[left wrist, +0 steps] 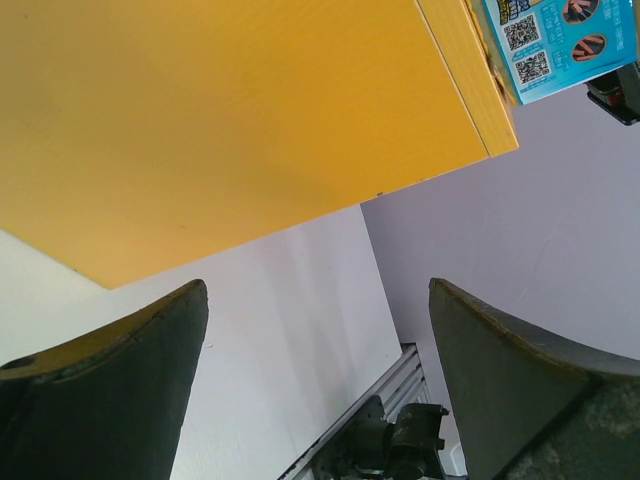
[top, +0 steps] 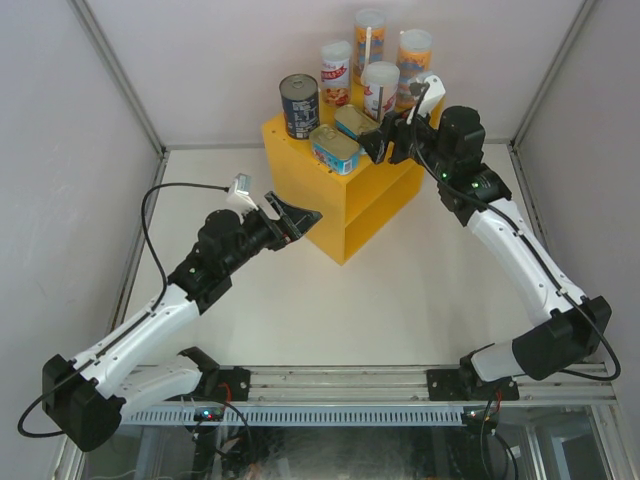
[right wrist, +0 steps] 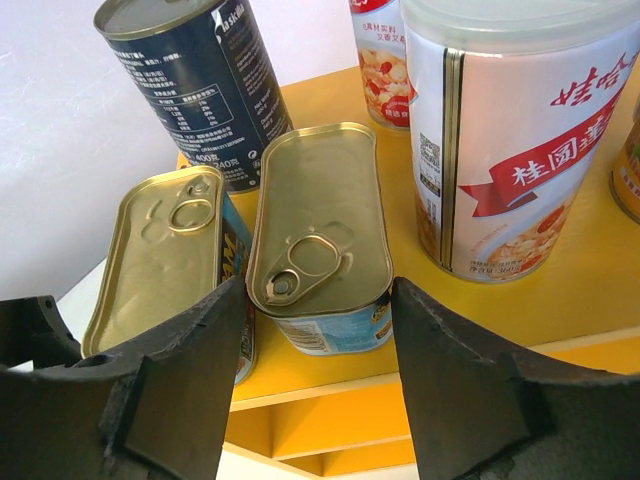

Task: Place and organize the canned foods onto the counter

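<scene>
The yellow counter (top: 340,205) carries all the canned foods I see. A dark round tin (top: 299,104) stands at its left. Two gold-topped flat tins (top: 335,150) (top: 355,122) lie at the front, with several tall labelled cans (top: 381,90) behind. My right gripper (top: 378,143) reaches in from the right. In the right wrist view its jaws (right wrist: 318,300) close on the near end of the right flat tin (right wrist: 325,220), which rests on the counter top. My left gripper (top: 295,218) hangs open beside the counter's left side wall (left wrist: 230,120) with nothing between its fingers (left wrist: 120,390).
White enclosure walls close in the table (top: 400,300) on three sides. An aluminium rail (top: 330,385) with both arm bases runs along the near edge. The counter's inner shelf (top: 385,195) opens toward the right front. One tall white can (right wrist: 510,150) stands just right of the gripped tin.
</scene>
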Robot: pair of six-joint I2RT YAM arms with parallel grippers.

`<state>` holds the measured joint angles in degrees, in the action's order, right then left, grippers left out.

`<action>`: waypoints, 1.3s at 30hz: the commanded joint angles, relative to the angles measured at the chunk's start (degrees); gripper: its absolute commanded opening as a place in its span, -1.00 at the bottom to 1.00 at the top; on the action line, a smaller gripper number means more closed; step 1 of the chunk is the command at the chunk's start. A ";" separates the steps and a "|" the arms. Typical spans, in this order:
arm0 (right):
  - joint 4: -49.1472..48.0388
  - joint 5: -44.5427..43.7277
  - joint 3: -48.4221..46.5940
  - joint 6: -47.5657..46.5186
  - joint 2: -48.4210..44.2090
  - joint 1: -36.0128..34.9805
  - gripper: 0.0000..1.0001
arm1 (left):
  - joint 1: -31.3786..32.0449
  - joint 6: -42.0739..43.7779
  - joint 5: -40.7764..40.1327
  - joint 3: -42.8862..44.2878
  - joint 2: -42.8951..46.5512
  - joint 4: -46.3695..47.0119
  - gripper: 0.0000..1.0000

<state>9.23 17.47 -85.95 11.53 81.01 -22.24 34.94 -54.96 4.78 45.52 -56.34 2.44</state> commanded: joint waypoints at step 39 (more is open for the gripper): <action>-0.42 14.45 1.67 -4.93 -0.81 4.75 -0.05 | -0.92 -0.41 1.57 1.76 -1.64 2.75 0.89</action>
<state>7.62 29.12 -85.10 7.62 81.41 -17.69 34.48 -54.94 5.34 45.52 -58.08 2.48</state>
